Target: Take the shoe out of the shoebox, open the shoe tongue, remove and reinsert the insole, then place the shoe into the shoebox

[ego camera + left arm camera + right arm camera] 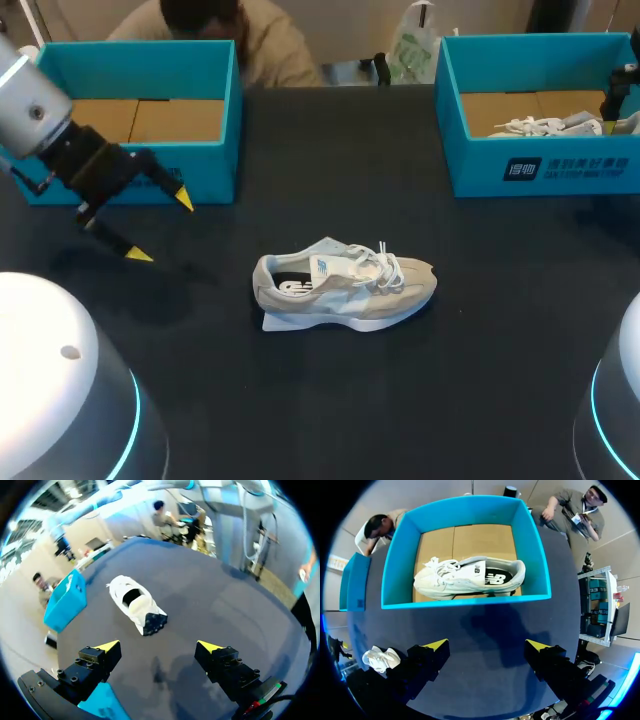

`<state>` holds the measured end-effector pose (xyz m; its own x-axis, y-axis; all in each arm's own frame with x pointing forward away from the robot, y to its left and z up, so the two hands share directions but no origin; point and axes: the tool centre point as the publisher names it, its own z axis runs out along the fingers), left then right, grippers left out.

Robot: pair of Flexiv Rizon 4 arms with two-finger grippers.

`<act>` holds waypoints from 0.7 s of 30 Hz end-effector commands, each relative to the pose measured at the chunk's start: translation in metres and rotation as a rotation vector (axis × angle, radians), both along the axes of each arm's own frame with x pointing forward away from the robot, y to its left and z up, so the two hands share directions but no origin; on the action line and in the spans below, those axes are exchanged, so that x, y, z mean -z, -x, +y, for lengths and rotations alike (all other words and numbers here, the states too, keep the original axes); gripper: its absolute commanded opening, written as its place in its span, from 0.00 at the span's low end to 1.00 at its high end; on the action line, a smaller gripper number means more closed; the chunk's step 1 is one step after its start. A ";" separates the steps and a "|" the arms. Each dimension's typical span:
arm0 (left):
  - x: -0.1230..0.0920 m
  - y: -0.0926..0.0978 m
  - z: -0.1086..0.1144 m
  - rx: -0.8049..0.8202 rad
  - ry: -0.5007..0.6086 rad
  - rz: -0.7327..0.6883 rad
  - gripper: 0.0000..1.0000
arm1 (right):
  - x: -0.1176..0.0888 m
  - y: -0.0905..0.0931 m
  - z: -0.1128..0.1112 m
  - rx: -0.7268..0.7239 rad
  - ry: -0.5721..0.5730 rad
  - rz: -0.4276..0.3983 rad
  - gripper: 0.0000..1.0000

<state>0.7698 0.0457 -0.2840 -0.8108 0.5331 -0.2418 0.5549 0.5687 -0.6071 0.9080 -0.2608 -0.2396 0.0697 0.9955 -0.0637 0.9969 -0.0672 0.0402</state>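
"Judging from the head view, you have step one done: your shoe [345, 290] lies on the table [420, 400], middle of the frame, outside both boxes."

"Agreed, but you hold nothing. Your left gripper [162, 228], at the frame's left, is spread wide, the shoe well apart from it. Your right gripper [487, 645] is spread too, hovering before the right shoebox [465, 602], where a second shoe [470, 577] lies."

"So tongue, insole and return seem left for you. A dark insole [292, 286] shows in the shoe's opening; whether it was ever pulled, you can't tell. Your left shoebox [130, 55] waits at upper left."
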 end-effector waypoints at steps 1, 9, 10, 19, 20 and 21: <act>0.014 0.003 0.010 -0.121 0.137 0.024 1.00 | 0.000 0.001 0.000 0.001 0.001 -0.002 1.00; 0.036 0.005 0.025 -0.247 0.286 0.089 1.00 | 0.000 0.001 0.000 0.001 0.001 -0.002 1.00; 0.039 0.007 0.026 -0.255 0.292 0.102 1.00 | 0.000 0.001 0.000 0.001 0.001 -0.002 1.00; 0.057 0.019 0.031 -0.325 0.362 0.191 1.00 | 0.000 0.001 0.000 0.001 0.001 -0.002 1.00; 0.060 0.020 0.031 -0.329 0.361 0.206 1.00 | 0.000 0.001 0.000 0.001 0.001 -0.002 1.00; 0.064 0.021 0.031 -0.331 0.343 0.206 1.00 | 0.000 0.001 0.000 0.001 0.001 -0.002 1.00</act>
<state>0.7516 0.0776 -0.3389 -0.9697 0.1818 -0.1633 0.2287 0.4397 -0.8685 0.9080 -0.2608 -0.2396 0.0697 0.9955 -0.0637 0.9969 -0.0672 0.0402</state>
